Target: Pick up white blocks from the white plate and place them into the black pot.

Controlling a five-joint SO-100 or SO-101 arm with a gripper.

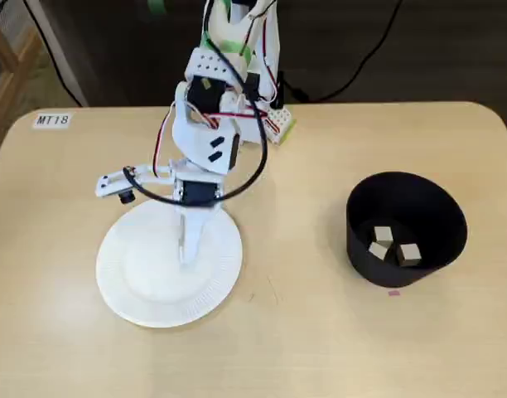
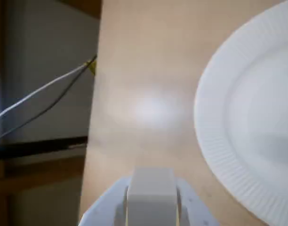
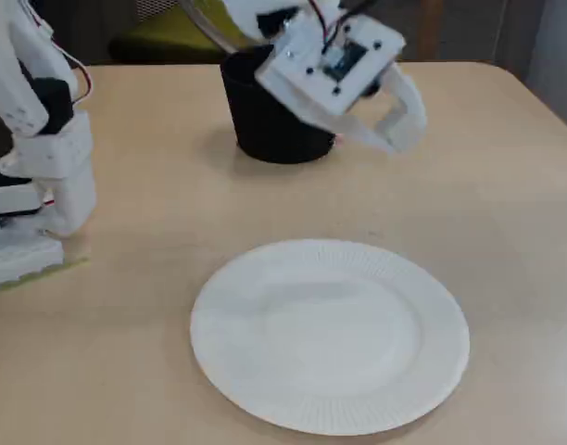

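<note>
A white block (image 2: pixel 151 195) fills the bottom centre of the wrist view, clamped between two white fingers (image 2: pixel 188 205). My gripper (image 1: pixel 187 247) hangs in the air over the white plate (image 1: pixel 129 282), shut on that block; in another fixed view the gripper (image 3: pixel 402 125) floats well above the table. The plate (image 3: pixel 330 334) is a round ribbed paper plate with nothing lying on it, and its rim (image 2: pixel 214 136) shows at the right of the wrist view. The black pot (image 1: pixel 361 240) stands to the right and holds three cream blocks (image 1: pixel 383 235). The pot (image 3: pixel 265 130) is partly hidden behind my wrist.
The arm's white base (image 3: pixel 33 185) stands at the table's left in a fixed view. A label reading MT18 (image 1: pixel 52 120) is stuck near the back left corner. A small pink mark (image 1: pixel 393 292) lies in front of the pot. The table edge (image 2: pixel 92 141) drops off toward cables.
</note>
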